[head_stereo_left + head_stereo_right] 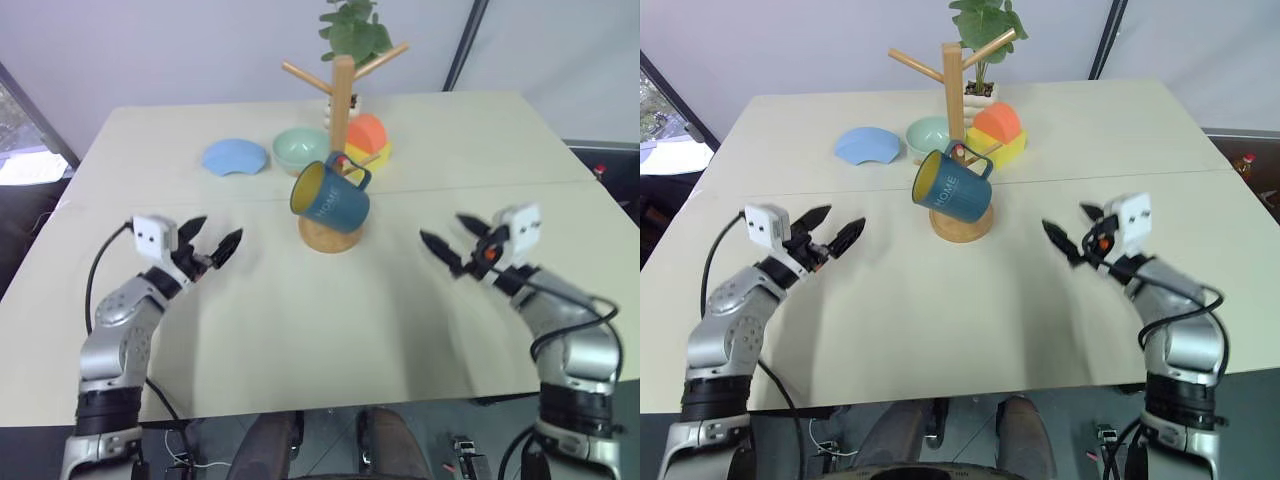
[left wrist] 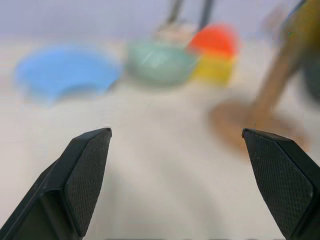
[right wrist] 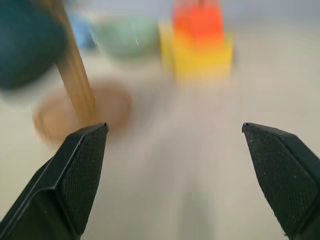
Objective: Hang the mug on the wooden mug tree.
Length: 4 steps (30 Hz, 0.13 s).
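The dark teal mug with a yellow inside hangs tilted by its handle on a low peg of the wooden mug tree, whose round base stands mid-table. My left gripper hovers open over the table to the left of the tree, nothing between its fingers. My right gripper is open too, off to the right of the tree and apart from the mug, with empty fingers. In the right wrist view the mug and post show blurred.
Behind the tree stand a pale green bowl, a blue plate with a notch, an orange-and-yellow block toy and a potted plant. The beige table has a seam across its middle.
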Motion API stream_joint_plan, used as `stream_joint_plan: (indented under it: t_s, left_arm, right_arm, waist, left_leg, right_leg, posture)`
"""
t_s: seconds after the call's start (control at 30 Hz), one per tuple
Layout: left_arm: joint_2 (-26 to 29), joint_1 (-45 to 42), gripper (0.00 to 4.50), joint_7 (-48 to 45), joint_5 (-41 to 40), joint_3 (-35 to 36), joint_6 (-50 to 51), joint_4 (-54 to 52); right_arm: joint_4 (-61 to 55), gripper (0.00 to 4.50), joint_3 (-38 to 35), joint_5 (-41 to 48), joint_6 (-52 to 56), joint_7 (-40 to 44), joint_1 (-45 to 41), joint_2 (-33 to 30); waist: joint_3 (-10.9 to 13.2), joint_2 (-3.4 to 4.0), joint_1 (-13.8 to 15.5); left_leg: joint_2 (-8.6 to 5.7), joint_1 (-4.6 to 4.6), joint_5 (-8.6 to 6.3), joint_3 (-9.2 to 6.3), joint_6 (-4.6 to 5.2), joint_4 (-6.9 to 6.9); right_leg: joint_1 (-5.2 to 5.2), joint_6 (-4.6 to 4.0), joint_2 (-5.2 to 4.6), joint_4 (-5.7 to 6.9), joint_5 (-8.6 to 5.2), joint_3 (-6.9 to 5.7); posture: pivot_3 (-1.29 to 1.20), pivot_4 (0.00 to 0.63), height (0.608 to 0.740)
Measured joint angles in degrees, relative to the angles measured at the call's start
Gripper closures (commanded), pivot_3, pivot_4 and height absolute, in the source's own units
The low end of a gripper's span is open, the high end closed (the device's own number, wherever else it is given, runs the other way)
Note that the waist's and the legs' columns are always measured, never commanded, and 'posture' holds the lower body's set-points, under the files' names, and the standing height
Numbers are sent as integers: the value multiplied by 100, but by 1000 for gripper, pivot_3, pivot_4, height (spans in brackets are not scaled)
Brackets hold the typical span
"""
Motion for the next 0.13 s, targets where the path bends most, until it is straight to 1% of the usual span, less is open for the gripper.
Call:
stream_joint_plan:
  t_s: [0.13]
  left_arm:
    - [-68,203,0,217,70,42,-105,0]
  right_arm:
    - [455,51,222,-48,-657,-14,25,11]
  waist:
    - [-1,-1,6]
  left_leg:
    - [2,5,-7,-2,-12,8]
  right_leg:
    - [7,-4,2,1,12,2]
  posture:
    - [0,150,740]
